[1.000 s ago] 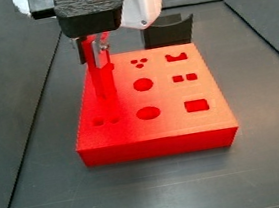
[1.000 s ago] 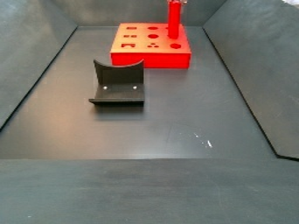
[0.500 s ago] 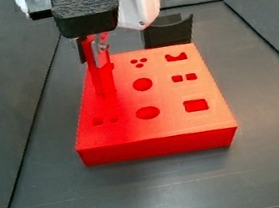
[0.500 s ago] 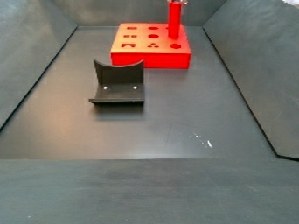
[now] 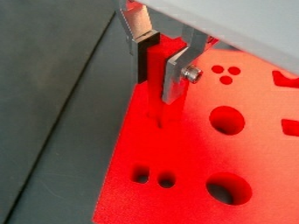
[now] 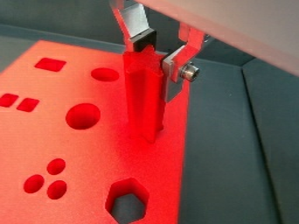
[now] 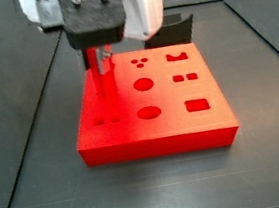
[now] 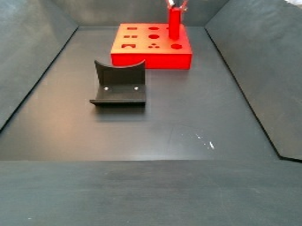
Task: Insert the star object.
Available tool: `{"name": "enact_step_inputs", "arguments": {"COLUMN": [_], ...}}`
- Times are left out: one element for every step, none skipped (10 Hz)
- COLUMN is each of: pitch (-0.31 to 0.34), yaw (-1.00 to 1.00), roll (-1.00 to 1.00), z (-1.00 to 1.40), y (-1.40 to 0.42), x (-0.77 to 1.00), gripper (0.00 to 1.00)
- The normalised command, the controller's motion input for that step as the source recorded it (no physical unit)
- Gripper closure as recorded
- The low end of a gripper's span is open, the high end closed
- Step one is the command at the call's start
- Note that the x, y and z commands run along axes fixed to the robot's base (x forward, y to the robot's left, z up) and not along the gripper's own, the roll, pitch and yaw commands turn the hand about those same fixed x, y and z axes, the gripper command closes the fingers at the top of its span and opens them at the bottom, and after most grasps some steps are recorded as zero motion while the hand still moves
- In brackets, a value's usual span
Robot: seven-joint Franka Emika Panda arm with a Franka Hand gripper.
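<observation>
The star object (image 7: 102, 80) is a slim bright red peg, upright, held between my gripper's fingers. My gripper (image 7: 99, 54) is shut on its upper part, above the left edge of the flat red block (image 7: 175, 130). The peg's lower end is down in a hole in the block; the hole around it is hidden. Both wrist views show the peg (image 5: 156, 83) (image 6: 145, 101) between the silver plates of the gripper (image 5: 159, 72) (image 6: 156, 59). In a side view the peg (image 8: 176, 28) stands at the block's (image 8: 141, 55) right end, with the gripper (image 8: 175, 4) at the frame's upper edge.
The block has several shaped holes, among them a round one (image 5: 228, 120) and a hexagonal one (image 6: 126, 201). A dark grey curved holder (image 8: 119, 84) stands on the dark floor away from the block; it also shows behind the block (image 7: 170, 29). Grey walls enclose the floor.
My gripper has come down with the peg; the peg stands lower over the block than before.
</observation>
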Motion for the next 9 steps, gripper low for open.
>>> {"name": "enact_step_inputs", "arguments": {"pitch": [-0.131,-0.111,-0.176,-0.147,-0.259,-0.279,-0.319,-0.291,0.0], "yaw": [-0.03,0.0,0.0,0.0,0.0,0.0,0.08,0.07,0.0], "roll": [0.08,0.21,0.19,0.01,0.03,0.09,0.11,0.12,0.0], "z": [-0.63,-0.48,-0.64,-0.73,-0.73,-0.68,-0.61,-0.56,0.0], "y": [-0.01,-0.18,-0.17,0.0,-0.04,-0.08,-0.08,-0.06,0.0], "x": [0.0,0.0,0.0,0.08,0.0,-0.02,-0.17,-0.13,0.0], "gripper": [1.0,1.0,1.0,1.0,1.0,1.0,1.0,1.0,1.0]}}
